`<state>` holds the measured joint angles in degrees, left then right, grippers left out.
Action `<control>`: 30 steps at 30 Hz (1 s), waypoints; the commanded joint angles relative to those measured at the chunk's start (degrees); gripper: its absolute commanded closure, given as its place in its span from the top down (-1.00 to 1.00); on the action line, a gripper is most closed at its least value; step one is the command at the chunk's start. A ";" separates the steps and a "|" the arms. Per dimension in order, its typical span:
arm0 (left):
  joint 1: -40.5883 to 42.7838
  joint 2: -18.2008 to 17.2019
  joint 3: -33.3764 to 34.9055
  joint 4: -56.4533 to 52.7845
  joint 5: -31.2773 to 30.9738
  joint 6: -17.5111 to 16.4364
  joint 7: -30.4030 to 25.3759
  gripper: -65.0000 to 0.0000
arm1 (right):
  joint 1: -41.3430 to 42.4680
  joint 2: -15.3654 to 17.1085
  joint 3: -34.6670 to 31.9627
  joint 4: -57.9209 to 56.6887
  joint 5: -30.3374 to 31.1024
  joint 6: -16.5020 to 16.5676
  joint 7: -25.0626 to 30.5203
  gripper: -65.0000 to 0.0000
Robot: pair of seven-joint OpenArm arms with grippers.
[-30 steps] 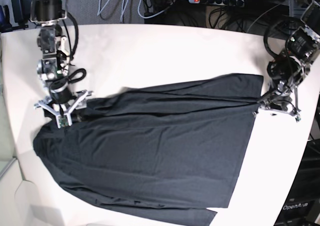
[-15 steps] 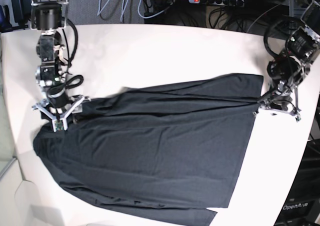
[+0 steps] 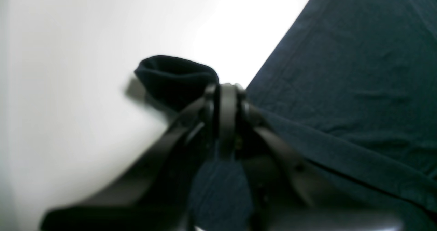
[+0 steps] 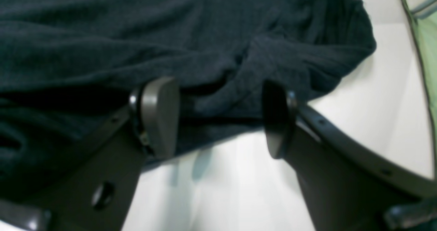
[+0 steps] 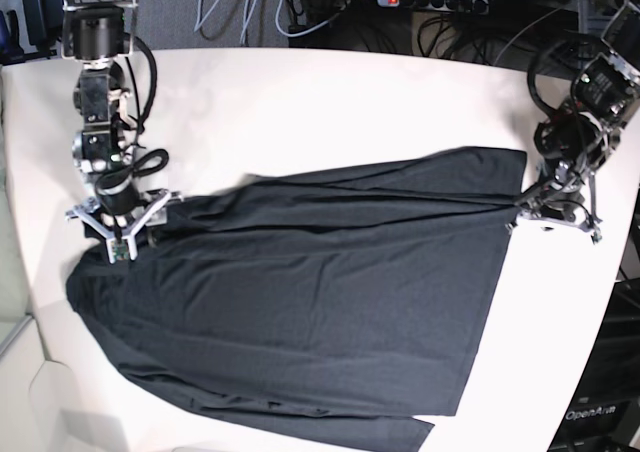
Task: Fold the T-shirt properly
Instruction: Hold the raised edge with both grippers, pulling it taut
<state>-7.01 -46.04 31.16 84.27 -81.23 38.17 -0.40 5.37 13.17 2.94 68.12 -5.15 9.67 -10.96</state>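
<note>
Base view: left gripper (image 5: 522, 204) clamped on T-shirt (image 5: 300, 292) hem, anchoring it; right gripper (image 5: 122, 234) spread wide over opposite edge, nothing held.

Left gripper (image 5: 522, 204) sits low on the right in the base view, its arm (image 5: 590, 97) bent down from above, jaws pinched tight on a fold of the shirt (image 5: 300, 302). Across the way, the right gripper (image 5: 118, 234) points down at a slant from a near-vertical arm (image 5: 98, 82), jaws spread wide, its fingers (image 4: 160, 116) straddling the cloth's edge without closing on it.
</note>
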 commanded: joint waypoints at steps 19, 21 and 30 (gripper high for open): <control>-0.16 -1.39 -0.70 2.98 0.92 -0.24 -1.31 -1.00 | 3.38 -0.11 0.09 -7.50 0.27 0.13 1.60 -0.04; -0.16 -1.39 -0.78 2.98 0.92 -0.24 -1.31 -1.00 | 3.38 -0.20 0.09 -7.50 0.27 0.13 1.60 -0.04; -0.16 -1.39 -0.52 3.07 0.92 -0.15 -1.31 -1.00 | 3.38 -0.03 0.09 -7.50 0.09 0.13 1.60 -0.81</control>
<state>-6.22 -46.17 31.22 86.52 -81.23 38.22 -0.40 8.49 12.38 2.83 60.40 -4.27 9.63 -7.51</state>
